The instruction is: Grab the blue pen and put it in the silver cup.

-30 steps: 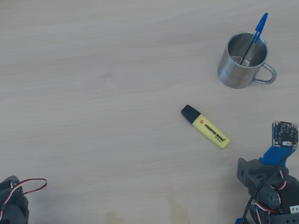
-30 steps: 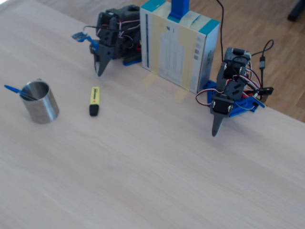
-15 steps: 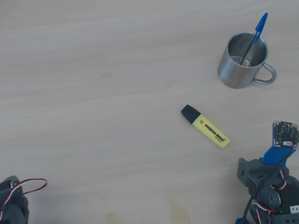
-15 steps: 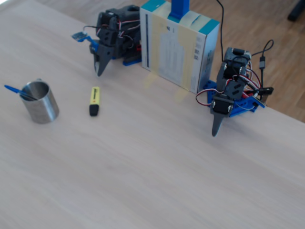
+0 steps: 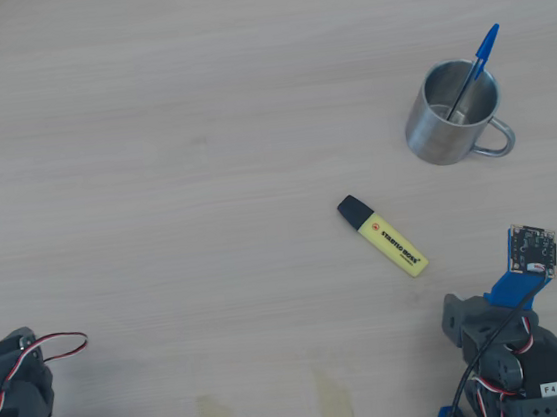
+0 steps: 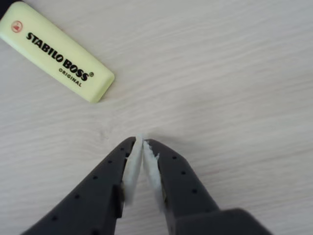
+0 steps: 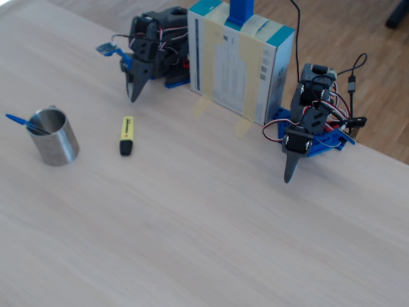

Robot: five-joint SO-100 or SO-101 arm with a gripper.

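Blue pen (image 5: 475, 68): standing tilted in the silver cup (image 5: 446, 119), near the table's (image 5: 199, 127) far right corner in the overhead view; unmoved over the last second. Gripper (image 6: 143, 147): jaws closed, empty, folded back at the near edge beside the yellow highlighter (image 6: 55, 51). Nothing changes; task appears complete.

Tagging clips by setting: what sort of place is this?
Probably a hobby or lab robotics bench indoors: a pale wood-grain table, two small servo arms, one trailing loose wires, a cardboard box between them, and wooden flooring behind.
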